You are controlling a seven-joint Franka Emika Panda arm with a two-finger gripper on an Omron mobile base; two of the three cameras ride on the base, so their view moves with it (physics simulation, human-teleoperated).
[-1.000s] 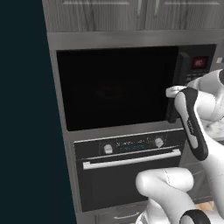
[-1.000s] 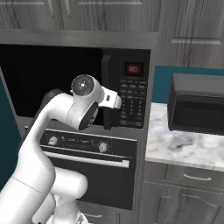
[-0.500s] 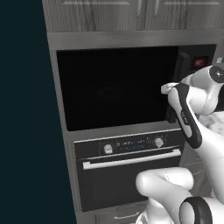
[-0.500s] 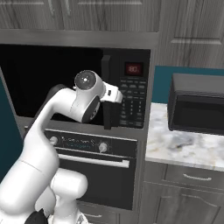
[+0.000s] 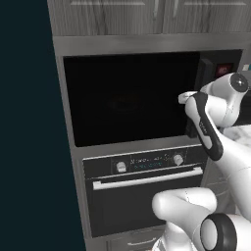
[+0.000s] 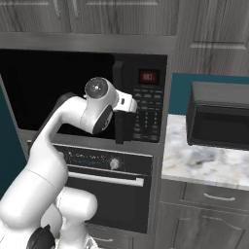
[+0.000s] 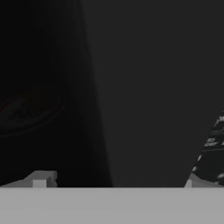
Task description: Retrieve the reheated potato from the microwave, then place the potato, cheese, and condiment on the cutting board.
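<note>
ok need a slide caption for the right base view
Robot arm reaching its gripper to the microwave door edge, above the oven.

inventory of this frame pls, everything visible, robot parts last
microwave: 1, black, built into the wall column under the upper cabinets; keypad panel and small red display on its right side
oven: 1, black, directly below the microwave; two knobs, silver bar handle
upper cabinets: grey wood, above the microwave
countertop: 1, pale marbled, right of the oven
countertop appliance: 1, dark box, on the countertop against the teal wall
lower cabinets: grey, below the countertop
arm: 1, white with dark joints, reaching up to the microwave's right side
tool: 1, at the microwave door; fingertips barely visible, open or shut unclear
</note>
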